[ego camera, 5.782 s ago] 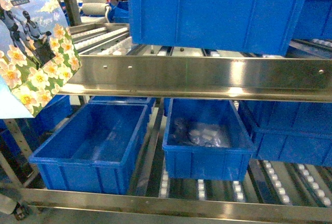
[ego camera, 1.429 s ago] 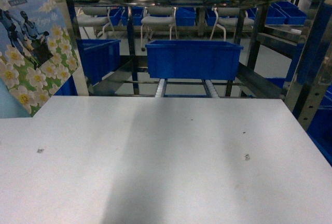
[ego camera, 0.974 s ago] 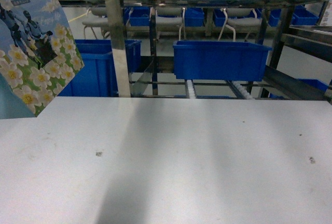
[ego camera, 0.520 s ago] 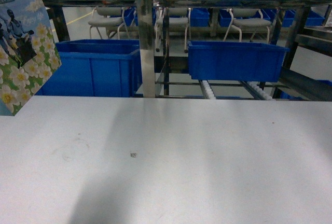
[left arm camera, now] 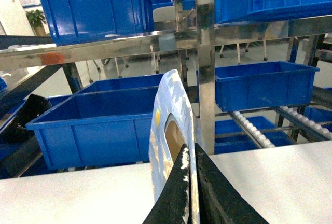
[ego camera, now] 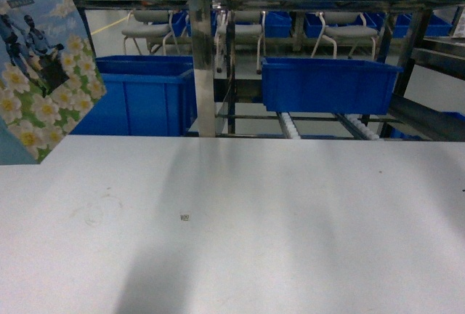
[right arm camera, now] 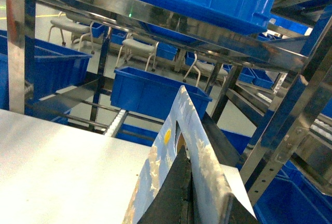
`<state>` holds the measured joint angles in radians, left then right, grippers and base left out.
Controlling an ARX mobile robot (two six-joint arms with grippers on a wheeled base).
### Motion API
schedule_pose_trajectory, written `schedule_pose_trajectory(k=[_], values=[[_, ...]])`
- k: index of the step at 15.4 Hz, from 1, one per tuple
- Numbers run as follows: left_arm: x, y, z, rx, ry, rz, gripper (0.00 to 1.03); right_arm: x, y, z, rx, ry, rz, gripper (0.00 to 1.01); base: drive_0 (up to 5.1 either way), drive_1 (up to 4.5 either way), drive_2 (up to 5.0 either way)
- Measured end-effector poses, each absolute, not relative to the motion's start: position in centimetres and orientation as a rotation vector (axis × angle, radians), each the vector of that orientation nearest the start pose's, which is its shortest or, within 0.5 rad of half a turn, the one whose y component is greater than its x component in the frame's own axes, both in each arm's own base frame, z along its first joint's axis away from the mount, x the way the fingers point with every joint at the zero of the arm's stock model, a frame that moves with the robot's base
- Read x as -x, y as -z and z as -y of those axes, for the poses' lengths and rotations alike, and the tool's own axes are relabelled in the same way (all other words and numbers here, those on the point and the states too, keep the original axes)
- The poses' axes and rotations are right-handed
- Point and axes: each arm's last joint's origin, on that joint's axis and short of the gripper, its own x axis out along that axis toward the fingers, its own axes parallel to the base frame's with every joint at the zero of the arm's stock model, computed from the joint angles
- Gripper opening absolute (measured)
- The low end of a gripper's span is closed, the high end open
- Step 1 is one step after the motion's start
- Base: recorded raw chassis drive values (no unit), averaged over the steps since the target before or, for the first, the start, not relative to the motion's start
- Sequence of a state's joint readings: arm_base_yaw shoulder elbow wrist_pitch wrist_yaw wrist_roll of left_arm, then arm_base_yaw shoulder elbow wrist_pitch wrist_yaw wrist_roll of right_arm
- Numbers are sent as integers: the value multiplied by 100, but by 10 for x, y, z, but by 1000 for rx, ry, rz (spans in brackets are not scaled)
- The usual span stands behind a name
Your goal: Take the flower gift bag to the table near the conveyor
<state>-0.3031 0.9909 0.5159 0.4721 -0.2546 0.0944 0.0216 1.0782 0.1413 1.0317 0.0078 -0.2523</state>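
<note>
Left fingers [left arm camera: 189, 182] clamped on flower gift bag [ego camera: 40, 74], upper left, aloft for set-down on tabletop [ego camera: 290, 212]; right fingers [right arm camera: 184, 193] likewise clamp a bag.

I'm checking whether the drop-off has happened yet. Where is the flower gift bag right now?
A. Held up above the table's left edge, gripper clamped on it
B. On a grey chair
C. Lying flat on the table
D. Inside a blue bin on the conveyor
A: in the head view the flower gift bag hangs above the table, and the left gripper is clamped on its edge.
</note>
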Motion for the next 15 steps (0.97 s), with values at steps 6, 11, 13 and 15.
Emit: schedule_pose_trajectory(k=[6,11,13,15], values=[[-209,-265,58,-95,49,-2,2,-247,-101,19,202,-40,-219,2,-503,242,242],[-209,-265,58,-96,49,-3,2,-264,-95,22,182,-15,-223,2,-503,242,242],[-209,-265,58,-95,49,-1,2,-270,-99,23,182,-6,-201,2,-503,242,242],[-209,-265,58,-96,49,-2,2,-288,-97,30,182,4,-182,2,-503,242,242]])
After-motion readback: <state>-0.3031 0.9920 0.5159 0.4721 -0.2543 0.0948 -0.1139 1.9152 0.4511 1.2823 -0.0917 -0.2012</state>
